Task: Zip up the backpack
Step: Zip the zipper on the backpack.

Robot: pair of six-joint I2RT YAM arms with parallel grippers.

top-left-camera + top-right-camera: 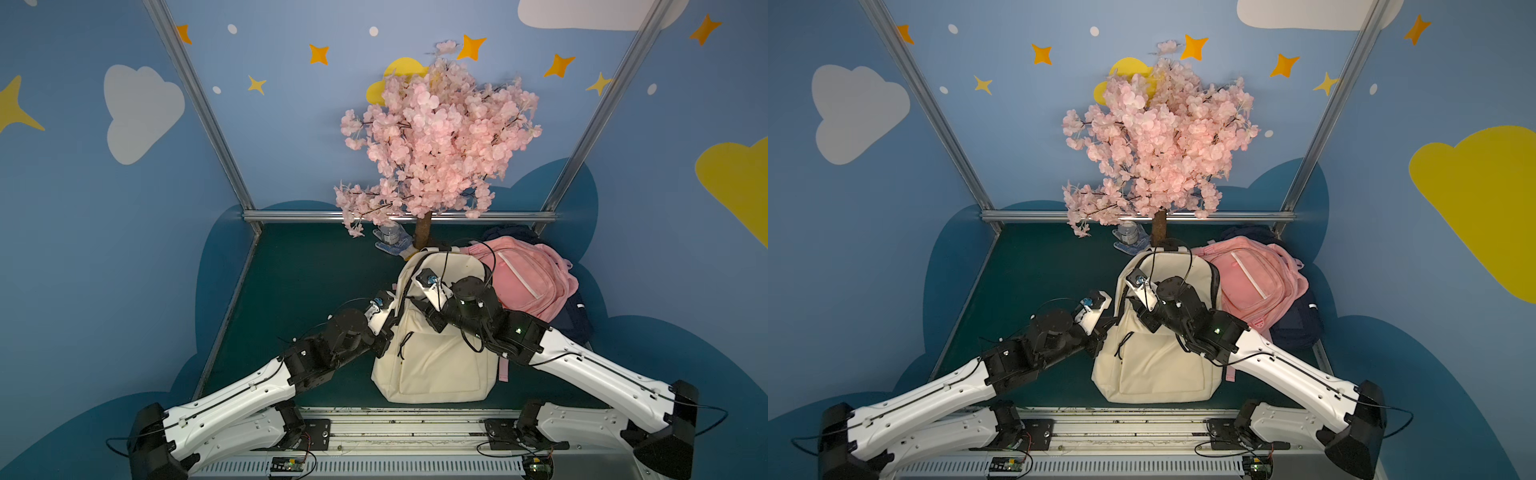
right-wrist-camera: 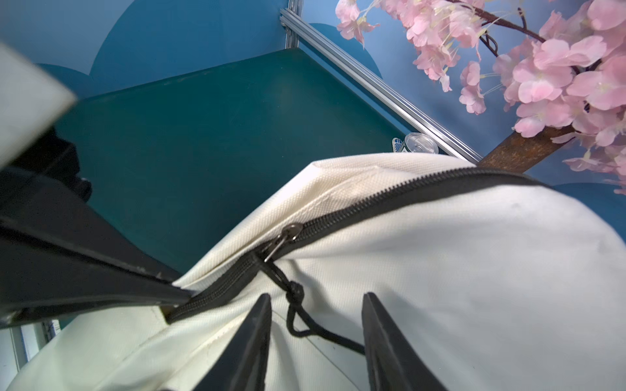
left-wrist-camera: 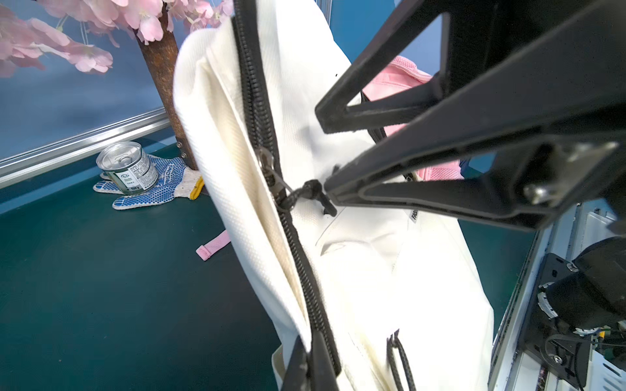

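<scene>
Honestly, from above I can't see either contact. The cream backpack (image 1: 436,365) lies on the desk (image 1: 299,291), before the tree (image 1: 424,232). My left fingers (image 3: 320,362) clamp its zipper edge; my right fingers (image 2: 250,345) stand apart astride the pull cord (image 2: 292,298), forearm slanting across the bag.

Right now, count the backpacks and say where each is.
3: cream backpack at the centre, pink backpack beside it on the right, navy backpack mostly buried under the pink one. Others may be hidden.

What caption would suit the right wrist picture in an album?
Right gripper open astride the zipper cord of the cream backpack, left gripper pinching its zipper edge.
</scene>
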